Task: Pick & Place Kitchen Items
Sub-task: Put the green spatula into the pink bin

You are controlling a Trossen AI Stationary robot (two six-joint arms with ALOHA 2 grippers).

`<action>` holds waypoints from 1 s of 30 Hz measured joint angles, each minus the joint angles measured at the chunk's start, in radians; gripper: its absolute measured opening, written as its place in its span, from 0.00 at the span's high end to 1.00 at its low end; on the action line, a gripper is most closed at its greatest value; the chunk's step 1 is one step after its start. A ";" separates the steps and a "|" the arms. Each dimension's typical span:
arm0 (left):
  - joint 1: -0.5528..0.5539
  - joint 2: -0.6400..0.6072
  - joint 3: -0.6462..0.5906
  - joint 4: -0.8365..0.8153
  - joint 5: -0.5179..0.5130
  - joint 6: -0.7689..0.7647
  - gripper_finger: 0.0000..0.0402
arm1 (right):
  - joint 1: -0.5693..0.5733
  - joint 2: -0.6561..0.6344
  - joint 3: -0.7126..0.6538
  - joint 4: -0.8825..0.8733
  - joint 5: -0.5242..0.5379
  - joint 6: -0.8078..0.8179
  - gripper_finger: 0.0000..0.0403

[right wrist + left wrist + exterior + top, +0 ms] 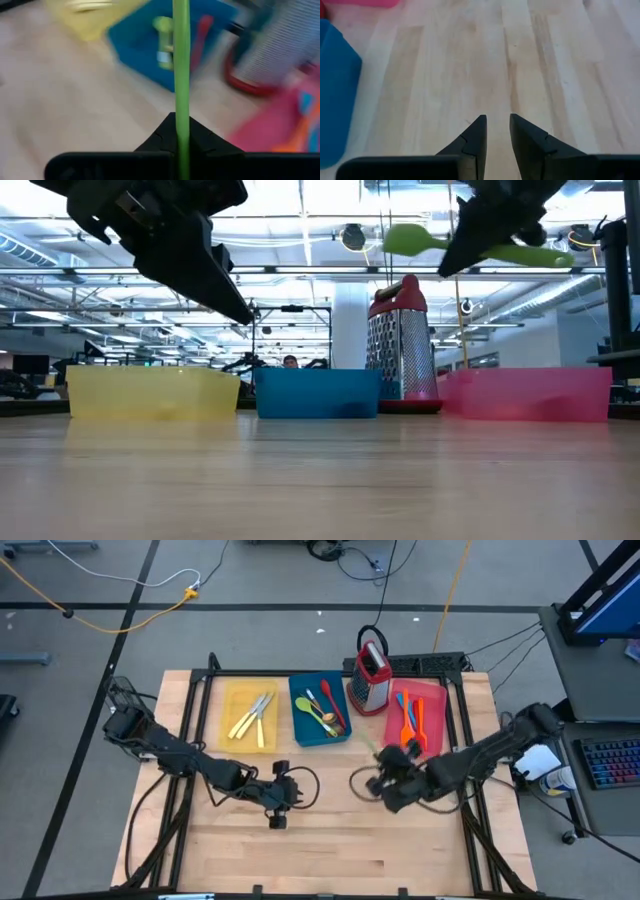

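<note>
Green spatula (181,65) sits pinched tight in the right gripper (181,132), above the table near the blue tray (320,708) full of utensils; left gripper (497,131) slightly open, empty.

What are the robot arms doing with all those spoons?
The right gripper has its fingers shut on a green utensil and holds it up above the table, near the blue tray and pink tray. The left gripper hovers empty over bare wood, fingers slightly apart.

Slim green utensil (181,65) lifted off the table, clamped between closed right gripper (181,131) fingers, cream-handled cutlery (251,716) in yellow tray, orange utensils (409,718) in pink tray
</note>
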State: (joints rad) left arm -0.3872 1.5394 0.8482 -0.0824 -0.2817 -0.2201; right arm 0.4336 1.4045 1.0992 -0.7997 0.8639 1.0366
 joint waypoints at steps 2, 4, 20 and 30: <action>-0.011 0.000 0.000 0.006 0.000 -0.012 0.78 | -0.035 -0.030 0.000 -0.115 -0.002 0.135 0.99; -0.022 0.000 0.000 0.006 0.000 -0.016 0.78 | -0.075 -0.046 0.000 -0.238 0.000 0.276 1.00; -0.055 0.000 0.000 0.033 -0.001 0.004 0.78 | -0.535 -0.228 -0.427 -0.137 -0.027 0.307 1.00; -0.050 0.000 0.000 0.032 -0.001 0.064 0.78 | -0.822 -0.251 -0.614 0.377 -0.090 -0.121 0.99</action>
State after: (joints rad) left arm -0.4370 1.5394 0.8482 -0.0500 -0.2829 -0.1564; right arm -0.3886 1.1536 0.4851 -0.4225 0.7737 0.9155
